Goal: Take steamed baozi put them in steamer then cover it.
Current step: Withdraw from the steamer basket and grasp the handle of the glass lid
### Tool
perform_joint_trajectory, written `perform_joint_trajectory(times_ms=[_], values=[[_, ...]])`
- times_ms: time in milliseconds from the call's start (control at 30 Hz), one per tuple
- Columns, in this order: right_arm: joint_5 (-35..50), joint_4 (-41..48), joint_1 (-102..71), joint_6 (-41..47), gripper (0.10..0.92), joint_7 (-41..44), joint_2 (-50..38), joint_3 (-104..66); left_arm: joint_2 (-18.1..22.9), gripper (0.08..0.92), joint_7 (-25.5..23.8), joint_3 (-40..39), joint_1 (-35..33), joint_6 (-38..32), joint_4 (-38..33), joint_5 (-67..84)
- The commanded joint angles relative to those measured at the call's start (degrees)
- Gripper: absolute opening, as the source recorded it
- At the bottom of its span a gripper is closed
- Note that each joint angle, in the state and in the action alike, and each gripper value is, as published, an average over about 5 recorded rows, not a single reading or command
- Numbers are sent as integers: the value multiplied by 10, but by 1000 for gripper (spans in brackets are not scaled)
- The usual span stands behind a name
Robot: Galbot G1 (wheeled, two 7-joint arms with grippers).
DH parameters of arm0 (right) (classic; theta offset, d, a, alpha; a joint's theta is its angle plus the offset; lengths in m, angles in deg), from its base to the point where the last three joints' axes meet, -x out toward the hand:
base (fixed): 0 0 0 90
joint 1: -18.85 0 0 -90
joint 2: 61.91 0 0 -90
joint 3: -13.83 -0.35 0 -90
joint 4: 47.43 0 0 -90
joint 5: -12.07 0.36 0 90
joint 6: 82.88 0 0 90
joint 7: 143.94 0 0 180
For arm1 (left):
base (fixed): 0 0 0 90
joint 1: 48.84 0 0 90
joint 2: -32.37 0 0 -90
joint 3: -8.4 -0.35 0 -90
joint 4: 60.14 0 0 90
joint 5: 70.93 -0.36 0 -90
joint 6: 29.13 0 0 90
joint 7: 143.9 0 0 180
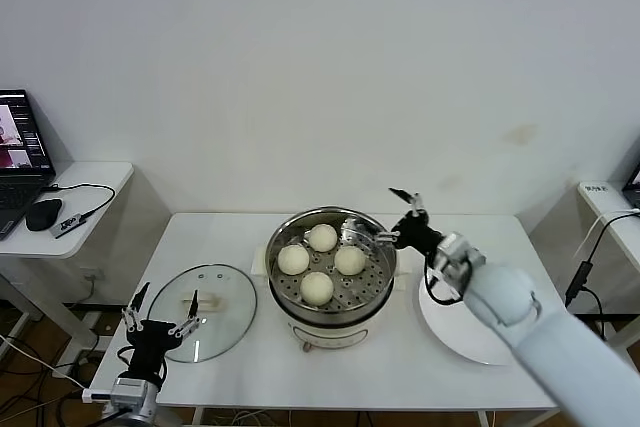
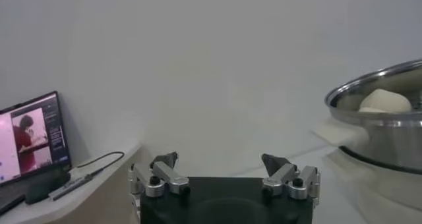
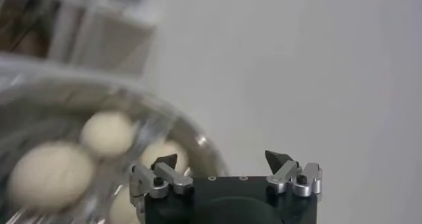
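All four steamed baozi (image 1: 320, 262) sit in the steamer (image 1: 331, 322), frame centre. The cover (image 1: 215, 305) lies lower left, apparently untouched. Right claw (image 1: 385, 215) and left claw (image 1: 160, 311) gape empty; covering remains.

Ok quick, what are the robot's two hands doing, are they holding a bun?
Left gripper: open, empty, by the glass lid.
Right gripper: open, empty, at the steamer rim; all four buns sit inside.
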Motion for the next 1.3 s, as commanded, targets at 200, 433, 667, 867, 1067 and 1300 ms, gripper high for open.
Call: perform_joint_trajectory(times_ms=[200, 433, 667, 867, 1067, 1300], values=[[-96, -39, -420, -173, 823, 53, 337, -469, -6, 823, 47, -4, -1, -72, 84, -232], [-131, -49, -487, -161, 823, 45, 366, -491, -55, 823, 43, 20, -5, -90, 120, -462], [-142, -49, -504, -168, 823, 35, 376, -502, -102, 823, 45, 14, 50, -118, 206, -695], [-143, -57, -513, -170, 823, 31, 389, -515, -124, 823, 41, -12, 105, -121, 260, -734], [-149, -62, -522, -176, 823, 27, 403, -517, -129, 823, 38, -28, 128, -120, 290, -735], [-163, -55, -521, -181, 823, 24, 417, -510, -125, 823, 38, -49, 161, -120, 305, -727]])
